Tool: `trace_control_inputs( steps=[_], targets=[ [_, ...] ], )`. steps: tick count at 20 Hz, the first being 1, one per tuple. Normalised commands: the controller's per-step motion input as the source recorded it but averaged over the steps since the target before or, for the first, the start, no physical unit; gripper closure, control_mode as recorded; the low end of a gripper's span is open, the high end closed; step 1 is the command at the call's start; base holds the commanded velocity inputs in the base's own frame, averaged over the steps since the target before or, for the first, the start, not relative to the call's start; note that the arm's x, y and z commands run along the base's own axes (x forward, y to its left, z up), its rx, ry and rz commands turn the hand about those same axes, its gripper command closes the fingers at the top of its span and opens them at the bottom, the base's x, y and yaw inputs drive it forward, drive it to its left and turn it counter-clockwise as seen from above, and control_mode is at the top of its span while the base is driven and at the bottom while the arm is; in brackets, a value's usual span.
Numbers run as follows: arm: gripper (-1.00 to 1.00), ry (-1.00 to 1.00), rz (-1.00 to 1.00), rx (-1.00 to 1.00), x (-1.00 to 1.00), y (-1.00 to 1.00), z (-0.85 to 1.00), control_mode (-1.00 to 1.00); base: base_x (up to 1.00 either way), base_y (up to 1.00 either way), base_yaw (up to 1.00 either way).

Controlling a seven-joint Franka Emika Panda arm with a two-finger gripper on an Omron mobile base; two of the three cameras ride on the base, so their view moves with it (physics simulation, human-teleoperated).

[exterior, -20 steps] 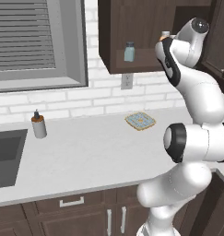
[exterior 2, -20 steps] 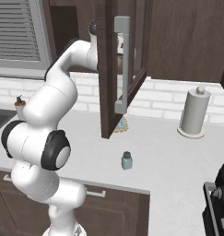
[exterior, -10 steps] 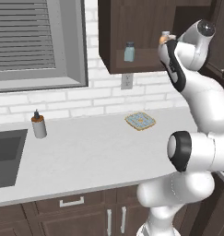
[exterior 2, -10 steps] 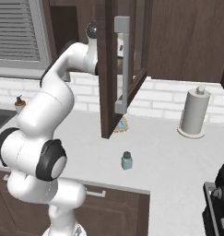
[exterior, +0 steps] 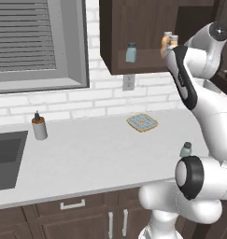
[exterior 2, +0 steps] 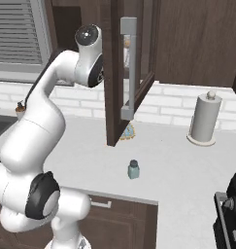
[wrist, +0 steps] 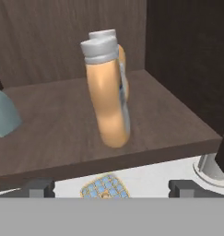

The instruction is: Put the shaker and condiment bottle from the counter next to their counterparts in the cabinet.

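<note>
Orange condiment bottle with pale cap, standing on the cabinet shelf straight ahead of the fingers, centred between them and clear of both; leaning slightly, a second matching bottle directly behind it, the two so overlapped that only a second cap and an orange edge show past the first. Gripper spread wide, fingertips low at either side of the hand view, nothing held, a clear gap to the bottle.

Off to the left of the fingers on the same shelf, part of a pale blue-grey shaker, cut by the frame edge. Dark cabinet wall rising to the right of the fingers, wood back panel beyond the bottles.

From the left base view, both orange bottles at the right end of the open wall cabinet, the shelf shaker well apart to their left, the white arm reaching up to the bottles.

Below the fingers, past the shelf edge, a small blue checked mat on the counter. The other shaker upright on the counter near its front edge, in front of the open cabinet door. Paper towel roll by the brick wall farther right. Pump dispenser with orange collar far left, beside the sink.
</note>
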Motion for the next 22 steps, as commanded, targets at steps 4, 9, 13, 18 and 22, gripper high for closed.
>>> trace_control_inputs(
  steps=[4,9,13,18,22],
  targets=[
    [-1.0,-0.05,-0.01,0.0,-0.78,0.39,0.08,-1.0,0.0,0.0,0.0],
    [-1.0,-0.02,-0.14,0.0,-0.96,0.08,0.03,-1.0,0.0,0.0,0.0],
    [-1.0,0.0,-0.21,0.0,-0.86,0.08,0.0,-1.0,0.0,0.0,0.0],
    [-1.0,0.0,-0.08,0.0,-0.56,0.36,-0.21,-1.0,0.0,0.0,0.0],
    [-1.0,0.0,-0.01,-0.01,-0.35,0.33,-0.7,-1.0,0.0,0.0,0.0]
  ],
)
